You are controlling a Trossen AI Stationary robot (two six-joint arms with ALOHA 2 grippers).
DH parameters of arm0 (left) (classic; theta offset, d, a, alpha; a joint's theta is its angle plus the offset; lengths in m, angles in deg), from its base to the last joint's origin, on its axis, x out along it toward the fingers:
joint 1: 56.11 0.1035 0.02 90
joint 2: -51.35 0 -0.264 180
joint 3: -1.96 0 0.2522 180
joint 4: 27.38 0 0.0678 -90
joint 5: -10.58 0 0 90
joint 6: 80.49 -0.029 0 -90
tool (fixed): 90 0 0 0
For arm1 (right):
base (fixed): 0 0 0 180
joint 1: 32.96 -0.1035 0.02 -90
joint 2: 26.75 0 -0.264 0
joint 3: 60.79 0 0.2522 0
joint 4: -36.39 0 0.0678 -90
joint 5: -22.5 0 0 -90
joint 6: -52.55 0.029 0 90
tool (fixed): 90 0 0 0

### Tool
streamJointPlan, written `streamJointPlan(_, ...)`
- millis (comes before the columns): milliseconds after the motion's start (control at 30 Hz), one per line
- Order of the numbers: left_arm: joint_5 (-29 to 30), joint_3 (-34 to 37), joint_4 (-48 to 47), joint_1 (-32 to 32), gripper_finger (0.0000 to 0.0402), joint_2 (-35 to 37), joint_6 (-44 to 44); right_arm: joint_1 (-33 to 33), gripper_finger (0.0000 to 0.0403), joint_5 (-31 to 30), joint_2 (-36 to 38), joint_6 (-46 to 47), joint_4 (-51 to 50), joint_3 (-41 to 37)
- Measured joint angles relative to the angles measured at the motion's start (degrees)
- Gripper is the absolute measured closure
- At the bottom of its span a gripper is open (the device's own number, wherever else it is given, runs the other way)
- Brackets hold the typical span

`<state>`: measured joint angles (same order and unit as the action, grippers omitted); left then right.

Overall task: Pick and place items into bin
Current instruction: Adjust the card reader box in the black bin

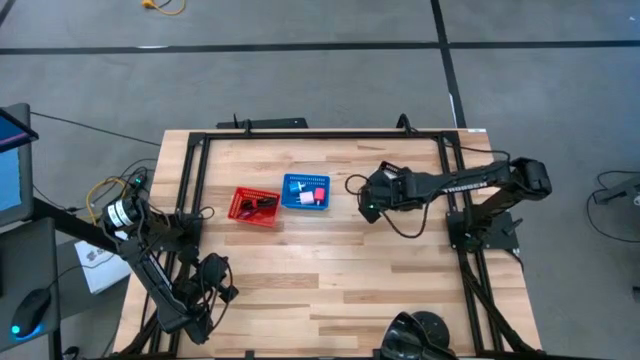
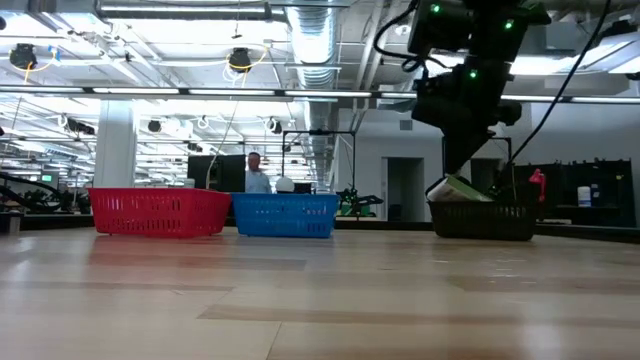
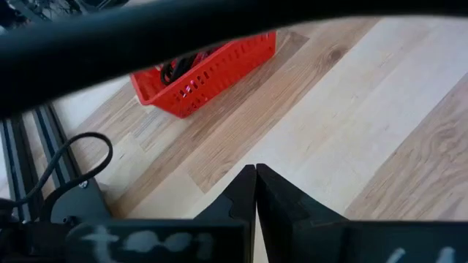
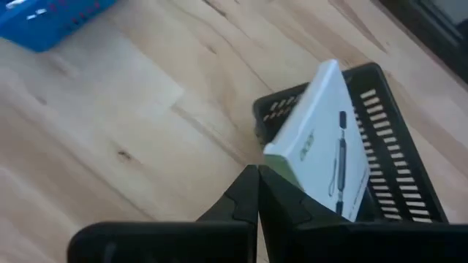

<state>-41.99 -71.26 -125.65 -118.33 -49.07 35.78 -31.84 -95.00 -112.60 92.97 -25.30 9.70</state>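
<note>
The table [image 1: 330, 270] carries three baskets: red [image 1: 255, 207], blue [image 1: 305, 192] and black [image 4: 380, 146]. The right gripper [image 4: 257, 175], fingers pressed together and holding nothing, hangs just above the black basket's near rim. The white card packet [image 4: 325, 139] leans tilted in that basket, directly ahead of the fingertips, its long axis running away from them. The left gripper [image 3: 256, 175], also pressed together, waits well away. No writing on the packet is readable
</note>
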Motion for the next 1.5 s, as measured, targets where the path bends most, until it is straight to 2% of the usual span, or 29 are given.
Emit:
streamJointPlan(133,4.35,0.00,0.51,0.43,0.0401,0.00,0.31,-3.71,0.0403,-0.73,0.01,-1.72,-1.75,1.08)
streamJointPlan(233,6.63,0.00,1.18,2.66,0.0401,0.00,-4.43,-8.08,0.0403,-4.87,0.01,-0.09,-4.18,3.96)
streamJointPlan(300,9.70,0.00,3.34,5.12,0.0401,0.00,-11.09,-11.39,0.0403,-8.87,0.52,0.43,-6.01,6.96)
streamJointPlan(400,17.03,-0.31,9.23,10.12,0.0402,0.00,-26.19,-15.69,0.0403,-14.48,2.04,0.53,-6.87,11.00)
streamJointPlan(500,23.26,-2.45,14.06,16.77,0.0396,0.00,-41.61,-17.98,0.0403,-14.90,4.67,0.88,-7.23,13.16)
streamJointPlan(600,24.71,-6.31,14.71,24.94,0.0379,0.00,-53.61,-18.91,0.0403,-11.52,8.55,1.36,-7.38,13.80)
streamJointPlan(700,21.30,-10.35,16.20,34.09,0.0349,0.00,-64.37,-20.23,0.0403,-10.47,13.02,0.46,-7.34,14.05)
streamJointPlan(767,20.30,-12.14,20.78,40.00,0.0325,0.00,-73.92,-21.11,0.0403,-10.97,15.90,0.05,-7.32,14.08)
streamJointPlan(833,18.72,-12.93,29.18,45.77,0.0299,0.00,-87.23,-22.20,0.0403,-12.63,18.41,0.07,-7.34,14.08)
streamJointPlan(900,14.78,-13.09,41.97,51.14,0.0276,0.00,-103.32,-23.50,0.0403,-15.38,20.31,0.05,-7.45,14.08)
streamJointPlan(967,6.76,-13.09,55.98,55.82,0.0256,0.00,-118.54,-24.78,0.0403,-17.47,21.39,0.07,-8.08,14.08)
streamJointPlan(1067,-11.51,-13.09,74.80,61.63,0.0237,-0.02,-133.82,-26.19,0.0403,-17.58,21.79,0.05,-9.72,14.08)
streamJointPlan(1167,-22.43,-13.22,88.56,65.76,0.0232,0.03,-139.76,-27.27,0.0403,-15.58,21.91,-0.06,-12.18,14.03)
streamJointPlan(1233,-28.69,-13.22,91.63,68.20,0.0231,0.04,-143.93,-28.46,0.0403,-16.14,21.93,1.53,-12.19,12.56)
streamJointPlan(1300,-35.01,-13.20,91.28,70.22,0.0231,0.01,-146.58,-29.64,0.0403,-20.25,21.64,1.11,-13.54,11.77)
streamJointPlan(1367,-37.07,-13.28,92.52,71.47,0.0231,-1.66,-146.98,-29.82,0.0403,-25.43,22.23,3.19,-14.86,11.78)
streamJointPlan(1433,-36.94,-13.01,91.64,72.37,0.0231,-3.47,-147.11,-29.54,0.0403,-25.88,24.63,7.23,-15.92,11.78)
streamJointPlan(1500,-36.92,-13.44,96.07,73.09,0.0231,-6.48,-147.39,-28.34,0.0403,-24.56,27.54,11.05,-19.12,11.93)
